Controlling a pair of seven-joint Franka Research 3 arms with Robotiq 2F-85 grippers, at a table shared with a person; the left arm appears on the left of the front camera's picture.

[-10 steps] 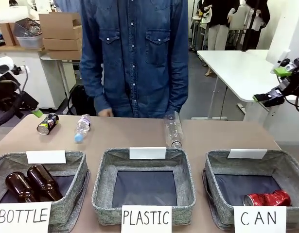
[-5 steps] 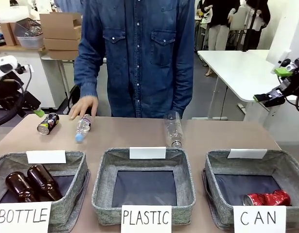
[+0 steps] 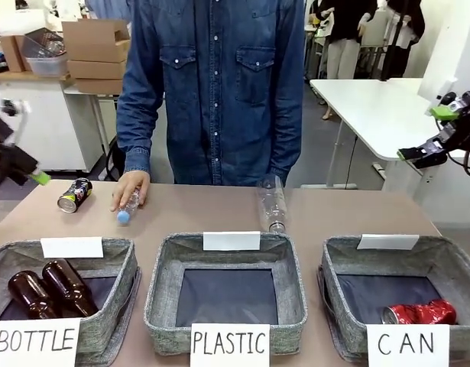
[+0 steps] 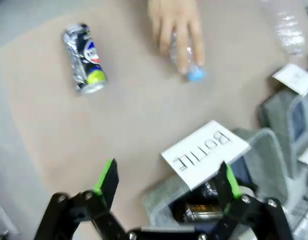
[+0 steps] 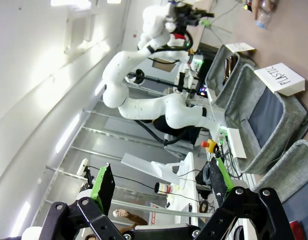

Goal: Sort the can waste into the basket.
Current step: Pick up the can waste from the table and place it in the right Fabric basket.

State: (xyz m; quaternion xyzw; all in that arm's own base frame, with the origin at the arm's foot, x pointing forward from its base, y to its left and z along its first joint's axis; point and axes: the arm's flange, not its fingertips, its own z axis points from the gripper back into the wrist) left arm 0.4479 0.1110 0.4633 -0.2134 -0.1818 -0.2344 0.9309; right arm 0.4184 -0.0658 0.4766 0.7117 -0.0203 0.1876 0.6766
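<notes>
Left tool (image 4: 168, 172) wide | right tool (image 5: 162, 172) wide | dark can (image 3: 74, 194) crumpled, green-yellow marks | red can (image 3: 419, 313) crushed, in CAN basket (image 3: 456, 264)

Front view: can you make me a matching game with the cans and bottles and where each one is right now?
Things:
1. red can
2. dark can
3. brown bottles
4. small clear bottle

Places:
A. lying under the person's hand
B. inside the CAN basket
C. lying on the table, at its far left, in no basket
D. inside the BOTTLE basket

Pairs: 1-B, 2-C, 3-D, 4-A
</notes>
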